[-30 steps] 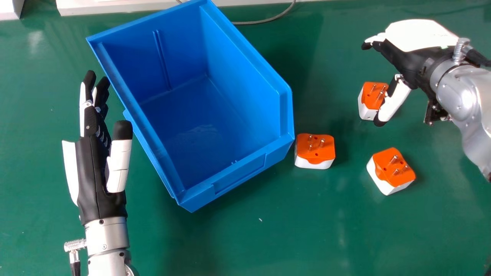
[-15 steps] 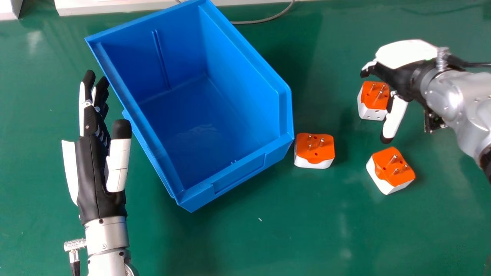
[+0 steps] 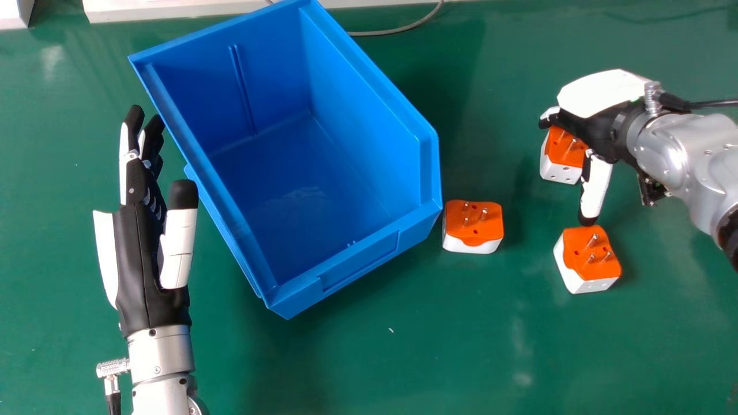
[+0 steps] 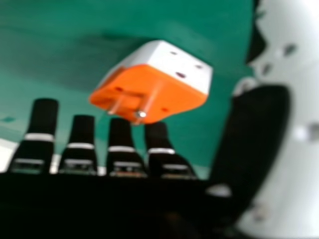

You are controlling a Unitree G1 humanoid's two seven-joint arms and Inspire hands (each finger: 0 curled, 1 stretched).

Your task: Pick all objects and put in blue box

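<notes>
Had the right hand (image 3: 602,93) low over the far plug (image 3: 559,150), with its back upward, at the right of the head view. Held it open, with fingers (image 4: 82,132) nearly straight and a little spread, and with the thumb (image 3: 595,185) stretched down along the plug's right side. Saw the thumb's tip right by the far edge of the near plug (image 3: 594,251); could not tell touching from nearly touching. In the right hand view, saw a plug close to the fingertips, with an orange face and metal prongs.

Found the middle plug (image 3: 473,225) upright just beside the right front corner of the blue box (image 3: 369,253), with hardly any room between. Found a modest gap from there across to the near plug, and a wider stretch of green table (image 3: 357,357) between the box's right wall and the far plug. Saw wide room along the table's near side too, in front of the box.

Saw the box set askew, with its back edge up against the top of the view, near a cable (image 3: 398,31). Had the left hand (image 3: 144,259) to the left of the box, with straight fingers close to its left rim.
</notes>
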